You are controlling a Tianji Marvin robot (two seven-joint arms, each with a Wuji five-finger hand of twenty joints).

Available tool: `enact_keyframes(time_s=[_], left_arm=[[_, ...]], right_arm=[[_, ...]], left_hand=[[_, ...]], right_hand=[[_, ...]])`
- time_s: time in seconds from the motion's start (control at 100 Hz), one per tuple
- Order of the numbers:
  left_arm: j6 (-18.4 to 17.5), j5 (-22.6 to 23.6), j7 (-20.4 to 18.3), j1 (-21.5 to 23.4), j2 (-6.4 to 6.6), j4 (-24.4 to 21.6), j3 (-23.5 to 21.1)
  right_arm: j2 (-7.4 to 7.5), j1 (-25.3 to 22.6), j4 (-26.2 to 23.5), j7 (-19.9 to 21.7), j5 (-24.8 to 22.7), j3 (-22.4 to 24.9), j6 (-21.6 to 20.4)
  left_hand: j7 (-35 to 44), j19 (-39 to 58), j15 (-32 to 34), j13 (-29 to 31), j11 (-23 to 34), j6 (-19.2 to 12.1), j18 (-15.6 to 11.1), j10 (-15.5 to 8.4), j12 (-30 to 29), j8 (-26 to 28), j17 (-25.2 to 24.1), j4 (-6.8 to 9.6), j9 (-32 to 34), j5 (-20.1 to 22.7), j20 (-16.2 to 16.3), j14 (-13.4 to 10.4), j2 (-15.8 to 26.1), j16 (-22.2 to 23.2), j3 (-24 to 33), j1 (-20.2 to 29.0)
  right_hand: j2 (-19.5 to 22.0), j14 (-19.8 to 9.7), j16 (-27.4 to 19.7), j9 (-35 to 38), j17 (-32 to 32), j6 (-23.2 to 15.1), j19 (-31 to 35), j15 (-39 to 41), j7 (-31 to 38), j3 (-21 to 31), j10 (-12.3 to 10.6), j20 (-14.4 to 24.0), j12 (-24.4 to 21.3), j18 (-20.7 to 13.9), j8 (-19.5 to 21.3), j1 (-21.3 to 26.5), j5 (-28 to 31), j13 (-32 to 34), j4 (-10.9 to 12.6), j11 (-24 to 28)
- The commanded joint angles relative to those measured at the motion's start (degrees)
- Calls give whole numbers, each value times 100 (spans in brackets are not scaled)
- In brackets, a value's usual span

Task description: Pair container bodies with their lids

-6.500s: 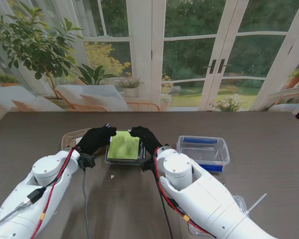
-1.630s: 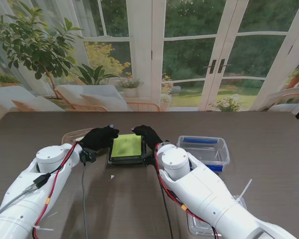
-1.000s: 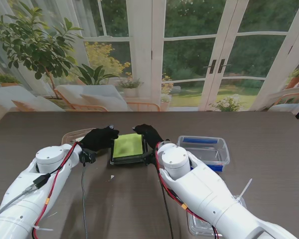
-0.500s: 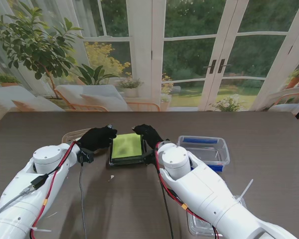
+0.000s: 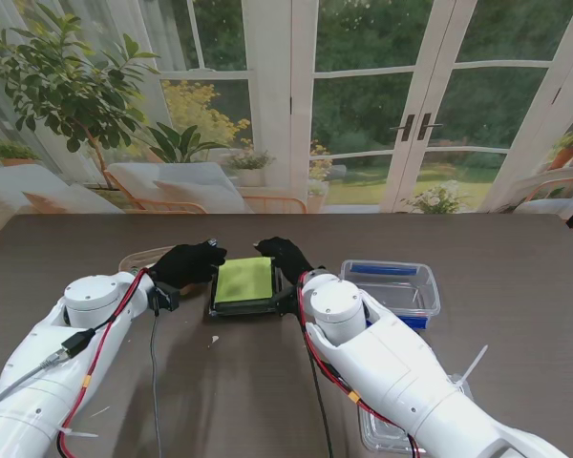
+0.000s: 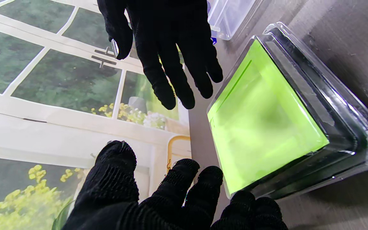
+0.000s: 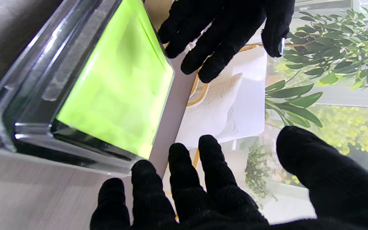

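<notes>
A square container with a lime-green top and a clear lid point(image 5: 244, 282) lies on the dark table in front of me. My left hand point(image 5: 186, 264), in a black glove, sits at its left far corner. My right hand point(image 5: 282, 258) sits at its right far corner. In the left wrist view the container point(image 6: 267, 121) lies beside my left hand point(image 6: 158, 198), whose fingers are spread, with the right hand point(image 6: 168, 41) opposite. The right wrist view shows the same container point(image 7: 113, 83) beside my right hand point(image 7: 209, 191), also spread, facing the left hand point(image 7: 225, 28). Neither hand wraps the container.
A clear rectangular box with blue strips point(image 5: 390, 288) stands to the right of the green container. A clear round piece point(image 5: 137, 260) lies behind my left hand. Another clear container point(image 5: 401, 429) is partly hidden under my right forearm. A small scrap point(image 5: 213, 338) lies nearer to me.
Since 6.5 s ago the green container has shifted slightly right and nearer to me, and both arms followed. Over the last second hardly anything has moved.
</notes>
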Motion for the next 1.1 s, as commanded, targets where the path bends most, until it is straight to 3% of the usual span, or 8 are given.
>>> enact_keyframes(time_s=[0.0, 0.22, 0.42, 0.64, 1.09], left_arm=[[-10, 12, -127, -15, -17, -13, -9], [15, 43, -160, -28, -5, -8, -14], [34, 33, -176, -37, -6, 1, 0], [35, 37, -182, -47, -8, 30, -2], [84, 78, -223, -24, 13, 22, -26]], right_arm=[[2, -16, -57, 78, -34, 15, 29], [19, -42, -51, 105, -29, 43, 50], [19, -42, -63, 34, -161, -36, -235], [8, 59, 72, 214, -234, -178, -303], [-8, 129, 268, 368, -300, -254, -234]], left_hand=[[-31, 85, 120, 161, 26, -46, -304, -133, 34, -19, 49, 113, -71, 33, 35, -103, 69, 83, -120, 154], [-33, 82, 118, 157, 26, -37, -306, -128, 34, -19, 45, 113, -69, 29, 33, -103, 67, 81, -117, 157], [-35, 84, 118, 151, 27, -43, -308, -121, 35, -20, 44, 112, -69, 23, 34, -105, 71, 82, -119, 158], [-31, 84, 117, 148, 28, -36, -308, -129, 35, -18, 39, 112, -68, 33, 35, -102, 69, 82, -117, 164], [-35, 84, 119, 151, 23, -35, -310, -131, 34, -20, 38, 112, -79, 22, 36, -109, 72, 83, -118, 169]], right_hand=[[-82, -191, -8, -18, 1098, -122, 104, -14, 48, -8, -58, 149, 46, -28, 62, -54, 8, 183, -186, 107], [-90, -226, -2, -2, 1100, -139, 116, 2, 46, -8, -87, 160, 45, -46, 59, -36, 23, 227, -187, 108], [-153, -295, 111, 403, 1685, -241, 564, 143, 34, 88, -198, 398, 101, 253, 56, -86, 211, 838, -193, 250], [-131, -193, 310, 577, 1747, -280, 763, 282, 3, 46, -240, 527, 107, 345, 57, -105, 239, 1230, -182, 238], [-104, -172, 426, 558, 1552, -305, 707, 240, -10, 1, -251, 566, 104, 294, 63, -106, 212, 1115, -171, 202]])
